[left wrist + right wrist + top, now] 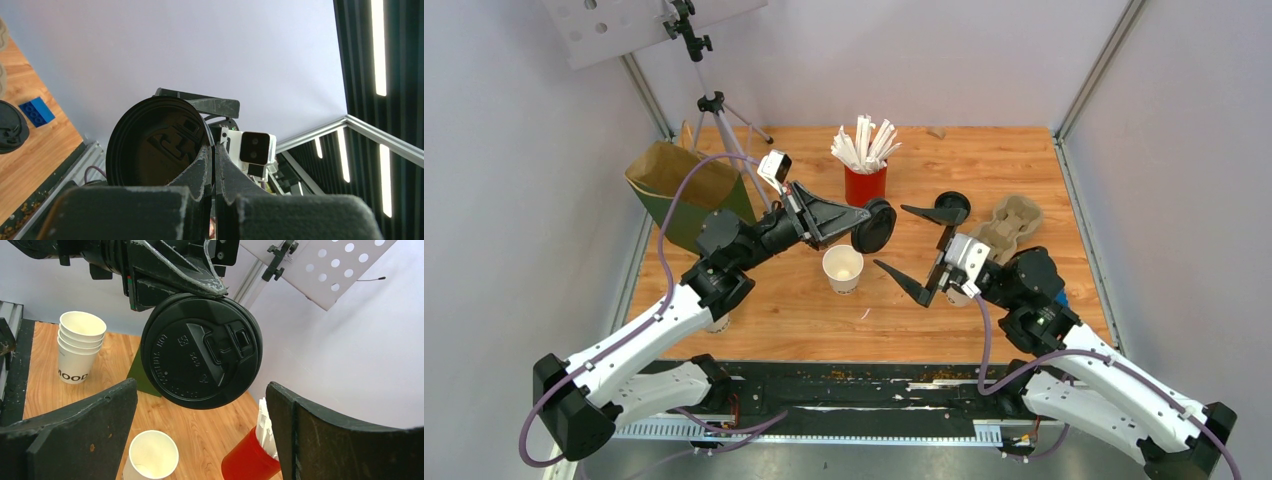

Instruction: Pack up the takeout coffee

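The takeout coffee stands in two parts. Its white paper cup (842,268) (152,456) sits uncovered on the wooden table. Its black lid (875,226) (155,145) (200,357) hangs on edge in the air, up and to the right of the cup. My left gripper (864,214) (214,150) is shut on the lid's rim. My right gripper (919,248) (202,389) is wide open just right of the lid, facing its top side. Nothing is between its fingers. The green paper bag (686,190) (142,376) stands open at the far left.
A red cup of white sticks (865,180) (247,460) stands behind the cup. A cardboard cup carrier (1009,225) and another black lid (952,204) (10,125) lie at the right. Stacked white cups (80,345) stand near the left arm. A tripod (714,110) stands at the back left.
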Robot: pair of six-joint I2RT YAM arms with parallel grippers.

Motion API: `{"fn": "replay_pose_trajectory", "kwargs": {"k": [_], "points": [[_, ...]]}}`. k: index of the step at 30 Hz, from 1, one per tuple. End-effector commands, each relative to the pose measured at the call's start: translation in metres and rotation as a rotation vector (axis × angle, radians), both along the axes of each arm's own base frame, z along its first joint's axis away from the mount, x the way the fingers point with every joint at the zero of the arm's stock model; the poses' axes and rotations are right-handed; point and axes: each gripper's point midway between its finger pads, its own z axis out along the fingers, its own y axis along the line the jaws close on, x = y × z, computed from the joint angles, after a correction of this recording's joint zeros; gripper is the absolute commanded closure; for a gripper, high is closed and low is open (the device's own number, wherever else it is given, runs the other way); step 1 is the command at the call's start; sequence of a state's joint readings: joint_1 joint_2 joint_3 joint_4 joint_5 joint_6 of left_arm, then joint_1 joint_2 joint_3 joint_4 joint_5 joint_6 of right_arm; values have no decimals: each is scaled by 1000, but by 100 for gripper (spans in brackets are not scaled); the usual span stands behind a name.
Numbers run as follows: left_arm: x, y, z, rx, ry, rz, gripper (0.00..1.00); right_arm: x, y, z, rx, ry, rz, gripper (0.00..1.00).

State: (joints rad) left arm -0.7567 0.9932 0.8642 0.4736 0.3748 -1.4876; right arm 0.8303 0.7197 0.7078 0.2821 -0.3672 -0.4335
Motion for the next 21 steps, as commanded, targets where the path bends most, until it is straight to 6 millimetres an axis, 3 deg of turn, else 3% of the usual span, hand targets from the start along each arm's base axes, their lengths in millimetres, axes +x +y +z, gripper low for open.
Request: {"fn": "replay_pose_trajectory", "kwargs": {"k": [1, 11, 21], "points": [[-3, 8, 17, -62, -25, 7, 100, 1, -4, 30, 50, -75, -33, 0], [-6, 6, 16, -54, -27, -15, 100, 3, -3, 30, 56, -78, -42, 6], [-7, 7, 13, -72, -9, -22, 100, -2, 3, 28, 40, -84, -4, 5]]}}
